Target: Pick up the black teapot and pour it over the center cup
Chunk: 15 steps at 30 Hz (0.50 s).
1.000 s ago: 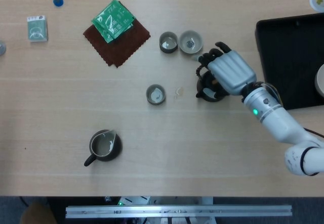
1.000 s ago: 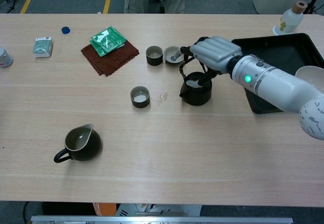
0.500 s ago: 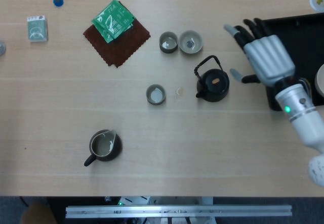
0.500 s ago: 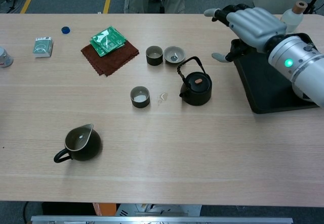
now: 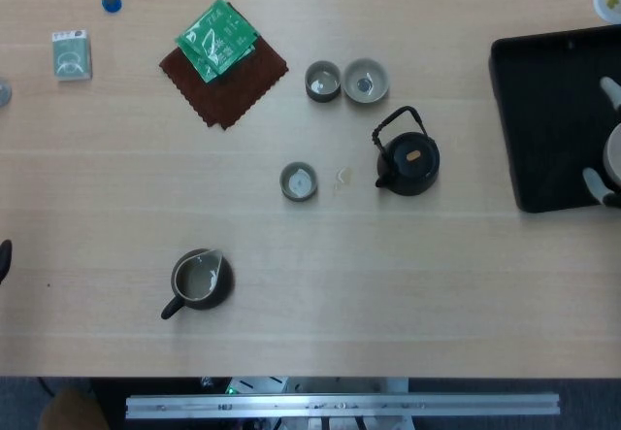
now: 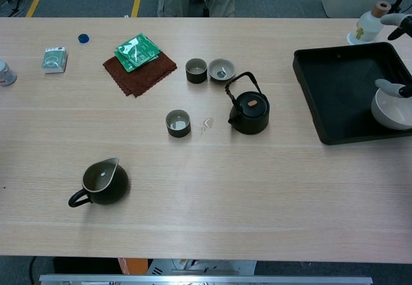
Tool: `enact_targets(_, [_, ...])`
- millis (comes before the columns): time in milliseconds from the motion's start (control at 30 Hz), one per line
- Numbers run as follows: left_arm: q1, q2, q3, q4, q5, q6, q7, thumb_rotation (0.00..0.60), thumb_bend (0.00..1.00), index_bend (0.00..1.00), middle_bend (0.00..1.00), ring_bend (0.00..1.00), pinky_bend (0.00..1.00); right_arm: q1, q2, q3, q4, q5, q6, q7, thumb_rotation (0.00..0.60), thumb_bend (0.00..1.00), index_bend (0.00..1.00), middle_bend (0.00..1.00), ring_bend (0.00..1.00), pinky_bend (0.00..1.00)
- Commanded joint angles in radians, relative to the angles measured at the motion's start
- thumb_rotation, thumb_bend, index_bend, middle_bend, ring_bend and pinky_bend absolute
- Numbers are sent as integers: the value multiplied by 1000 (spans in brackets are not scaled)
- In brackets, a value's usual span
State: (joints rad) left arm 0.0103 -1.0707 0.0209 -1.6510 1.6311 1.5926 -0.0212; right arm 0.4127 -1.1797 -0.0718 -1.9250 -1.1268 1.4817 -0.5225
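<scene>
Three small round ceramic cups occupy the middle of the pale wooden table [image 5: 408, 284]: a dark cup [image 5: 322, 81] and a lighter grey cup [image 5: 366, 80] touching side by side in the upper centre, and a third grey-green cup [image 5: 299, 181] alone below them, at frame centre, probably the pouring target. The black round teapot [image 5: 408, 161], wire handle upright, stands unheld just right of that cup, spout toward it, an arrangement suited to a short lift and tilt. Only the fingertips [image 5: 600, 185] of the right hand [image 6: 394, 87] show at the right edge, over the black rectangular tray [image 5: 543, 119] beside a pale bowl [image 6: 391, 110], holding nothing visible; how far open cannot be told. The left hand [image 5: 4, 258] is a dark sliver at the left edge, its state unreadable. A dark spouted pitcher [image 5: 199, 280] sits lower left; a green packet [image 5: 216, 38] rests on a brown cloth [image 5: 233, 79] upper left.
</scene>
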Motion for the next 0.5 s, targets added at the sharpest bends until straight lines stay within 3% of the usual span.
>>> enact_targets(33, [2, -1, 6, 0, 3, -1, -3, 320, 350, 155, 125, 119, 107, -78, 22, -40, -15, -68, 79, 20, 442, 266, 101, 243, 114, 71])
enact_targets(300, [12, -4, 17, 4, 4, 4, -11, 321, 350, 155, 125, 119, 107, -207, 21, -66, 8, -198, 208, 45, 443, 266, 101, 243, 114, 71])
enact_targets(500, [18, -5, 14, 1, -2, 14, -16, 318, 351, 155, 125, 119, 107, -249, 22, -48, 26, -229, 216, 72, 443, 265, 101, 243, 114, 71])
